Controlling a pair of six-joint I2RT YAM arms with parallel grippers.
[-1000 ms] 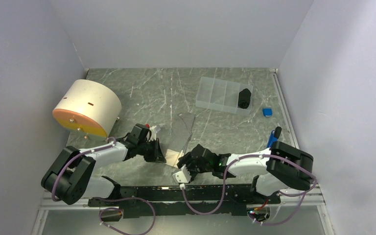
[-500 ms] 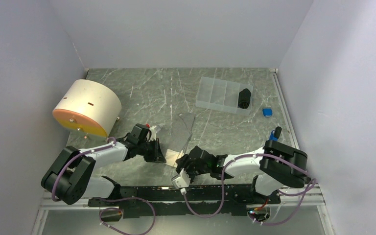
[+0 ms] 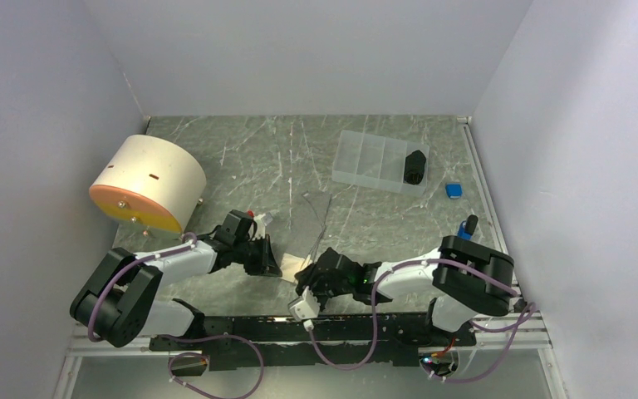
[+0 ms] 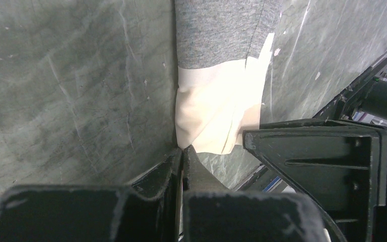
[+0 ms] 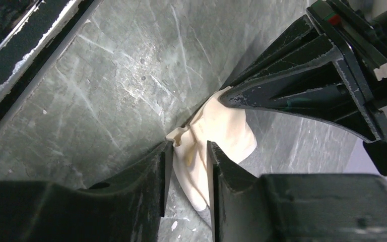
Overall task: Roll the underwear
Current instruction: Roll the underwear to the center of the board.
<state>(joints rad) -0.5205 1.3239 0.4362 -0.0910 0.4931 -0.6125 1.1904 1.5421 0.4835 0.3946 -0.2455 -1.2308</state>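
Observation:
The underwear [image 3: 314, 218] lies flat on the grey marbled table, grey cloth [image 4: 216, 30] with a cream waistband [image 4: 216, 106] at its near end. My left gripper [image 3: 276, 268] is shut on the waistband's left corner, its tips [image 4: 182, 150] pressed together on the cream edge. My right gripper [image 3: 306, 276] comes in from the right, low over the table. Its jaws [image 5: 189, 146] stand either side of the bunched cream waistband [image 5: 221, 131] with a narrow gap between them. The left gripper's black fingers [image 5: 292, 80] show just beyond that cloth.
A cream cylinder with an orange face [image 3: 145, 183] lies at the left. A clear compartment box [image 3: 370, 158] holding a black object [image 3: 415, 166] sits at the back right, a small blue item [image 3: 453, 190] beside it. The black base rail [image 3: 299, 328] runs along the near edge.
My right gripper has slid left to the waistband and its jaws have narrowed around the cream cloth. The left gripper has stayed put, still shut.

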